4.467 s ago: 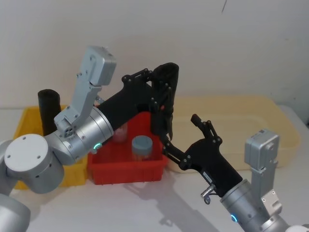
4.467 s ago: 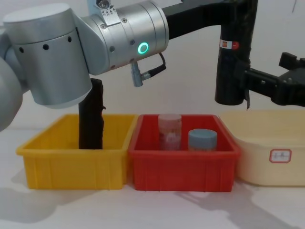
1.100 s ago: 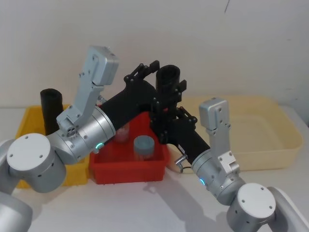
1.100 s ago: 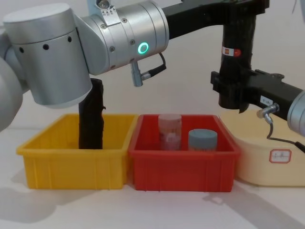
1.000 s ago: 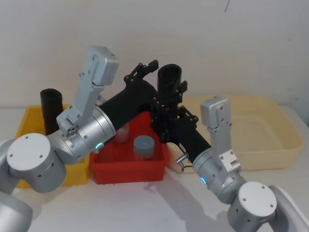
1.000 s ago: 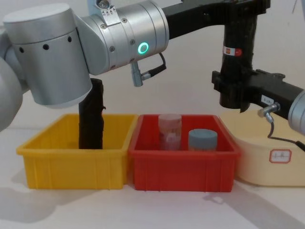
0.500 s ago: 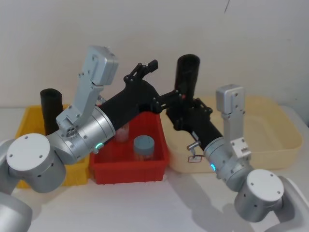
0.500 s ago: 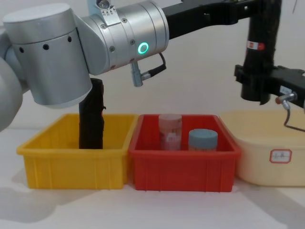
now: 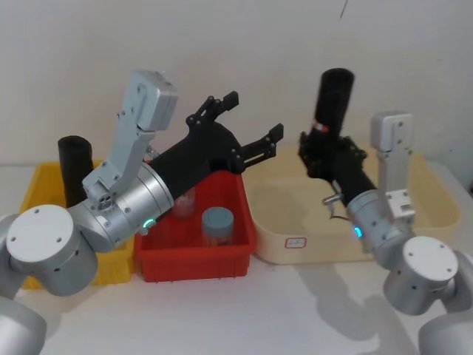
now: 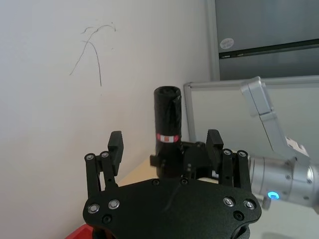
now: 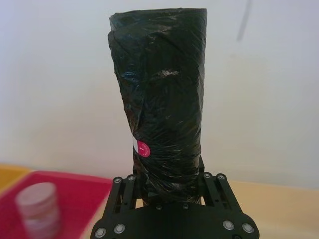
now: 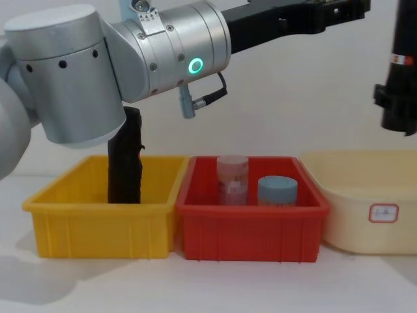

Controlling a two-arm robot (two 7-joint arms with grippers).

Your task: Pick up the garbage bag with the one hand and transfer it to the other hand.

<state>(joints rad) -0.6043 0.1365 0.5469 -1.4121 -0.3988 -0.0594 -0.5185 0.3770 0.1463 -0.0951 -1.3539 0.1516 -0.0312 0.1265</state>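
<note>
The garbage bag (image 9: 331, 100), a tight black roll with a white-and-red label band, stands upright above the cream tub. My right gripper (image 9: 329, 153), on the arm with the blue ring, is shut on its lower end; the right wrist view shows the garbage bag (image 11: 162, 114) rising out of that gripper (image 11: 169, 183). My left gripper (image 9: 255, 115), on the green-ringed arm, hangs open and empty above the red bin, a clear gap away from the roll. From the left wrist view the garbage bag (image 10: 167, 122) stands beyond the open fingers (image 10: 115, 149). In the chest view the garbage bag (image 12: 402, 65) is at the right edge.
A yellow bin (image 12: 98, 228) on the left holds a plain black roll (image 9: 74, 166). The red bin (image 12: 251, 235) in the middle holds a pink jar (image 12: 232, 179) and a blue-lidded jar (image 9: 217, 224). The cream tub (image 9: 295, 250) sits to the right.
The left gripper opened and let go of the garbage bag. The right gripper closed on it and carried it rightward, over the cream tub. The left arm stayed put.
</note>
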